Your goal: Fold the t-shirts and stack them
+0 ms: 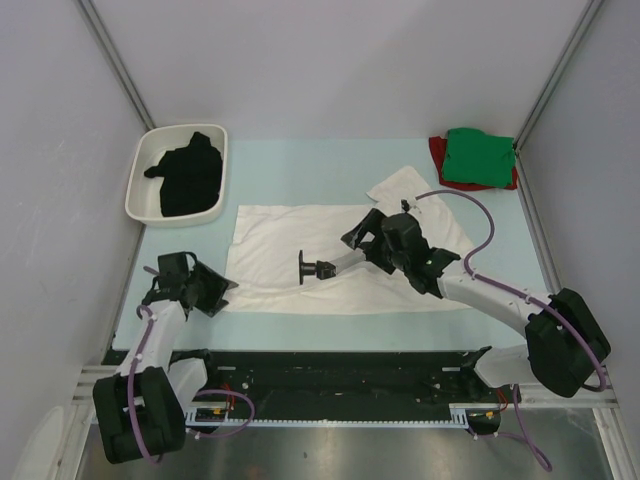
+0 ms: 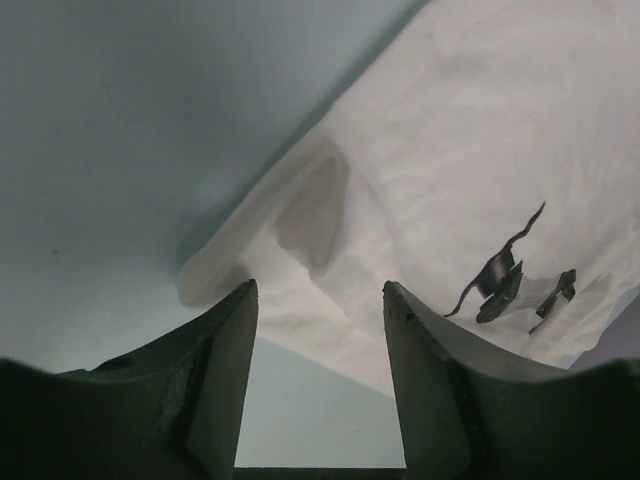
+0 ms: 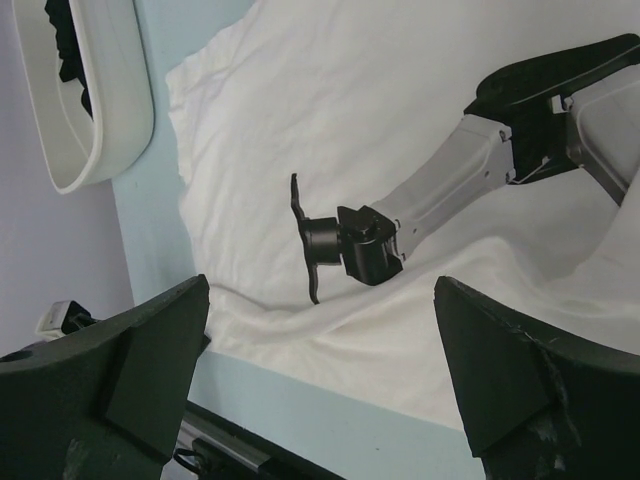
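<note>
The large white t-shirt (image 1: pixel 290 240) (image 2: pixel 450 150) (image 3: pixel 350 110) lies spread across the middle of the table, one sleeve (image 1: pixel 400 185) sticking out at the back. My left gripper (image 1: pixel 213 290) (image 2: pixel 320 290) is open and low at the shirt's near left corner, where the cloth has a small raised fold (image 2: pixel 315 210); nothing is between its jaws. My right gripper (image 1: pixel 372 243) (image 3: pixel 322 290) hangs wide open and empty above the shirt's middle. The green t-shirt (image 1: pixel 478 158) sits folded on the red t-shirt (image 1: pixel 437 150) at the back right. The black t-shirt (image 1: pixel 188 178) (image 3: pixel 62 25) is bunched in the tray.
The white tray (image 1: pixel 140 190) (image 3: pixel 100 120) stands at the back left. A grey bar with a black disc-shaped end (image 1: pixel 308 268) (image 3: pixel 330 245) reaches out over the shirt. Grey walls close in both sides, and a black rail (image 1: pixel 340 375) runs along the near edge.
</note>
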Tool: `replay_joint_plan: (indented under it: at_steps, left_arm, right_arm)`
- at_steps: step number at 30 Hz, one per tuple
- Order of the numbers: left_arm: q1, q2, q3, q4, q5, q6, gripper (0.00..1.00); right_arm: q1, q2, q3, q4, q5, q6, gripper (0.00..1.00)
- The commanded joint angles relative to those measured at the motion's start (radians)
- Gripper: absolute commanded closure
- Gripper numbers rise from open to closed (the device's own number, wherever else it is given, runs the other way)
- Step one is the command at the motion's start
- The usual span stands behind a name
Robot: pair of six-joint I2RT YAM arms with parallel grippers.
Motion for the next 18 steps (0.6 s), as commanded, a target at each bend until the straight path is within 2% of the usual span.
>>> replay_joint_plan:
  at_steps: [1, 9, 11, 18]
  left_arm:
    - [-0.01, 0.042, -0.033, 0.063, 0.028, 0.006, 0.44]
    - [-0.018, 0.116, -0.031, 0.124, 0.007, -0.001, 0.54]
    - [-0.018, 0.138, -0.027, 0.133, 0.005, 0.003, 0.59]
    - [-0.018, 0.166, 0.009, 0.138, 0.007, -0.002, 0.6]
  right_arm:
    - [0.014, -0.035, 0.018, -0.052, 0.061, -0.018, 0.0]
    - [0.02, -0.032, 0.019, -0.075, 0.075, -0.027, 0.0]
    - [0.022, -0.027, 0.019, -0.077, 0.076, -0.025, 0.0]
    - [0.023, -0.016, 0.017, -0.072, 0.073, -0.031, 0.0]
